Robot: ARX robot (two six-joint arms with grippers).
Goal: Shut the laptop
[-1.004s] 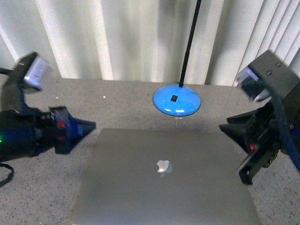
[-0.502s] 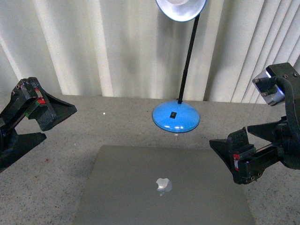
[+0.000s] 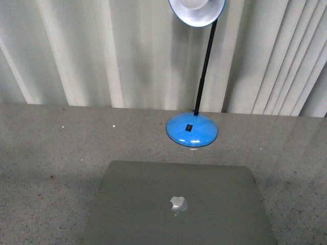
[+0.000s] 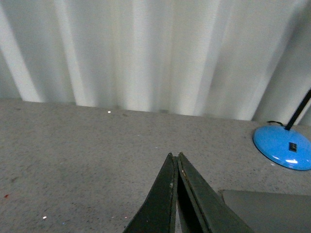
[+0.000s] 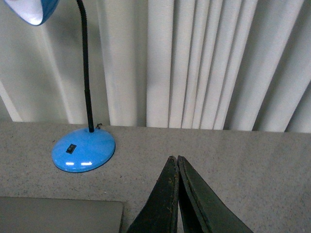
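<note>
The laptop (image 3: 176, 204) lies shut and flat on the grey table, its silver lid up with the shiny apple logo (image 3: 178, 203) showing. Neither arm appears in the front view. In the left wrist view my left gripper (image 4: 174, 156) is shut with nothing in it, held over bare table beside a corner of the laptop (image 4: 267, 211). My right gripper (image 5: 174, 158) is shut and empty too, above the table beside another corner of the laptop (image 5: 60, 215).
A blue desk lamp stands behind the laptop: round blue base (image 3: 191, 129), black stalk, white-lined head (image 3: 196, 10) up top. Pale vertical blinds (image 3: 102, 51) close off the back. The speckled grey table (image 3: 46, 153) runs to both sides.
Both arms have pulled back out of the front view; half a second ago they stood at the left and right of the laptop. The laptop lid stays down.
</note>
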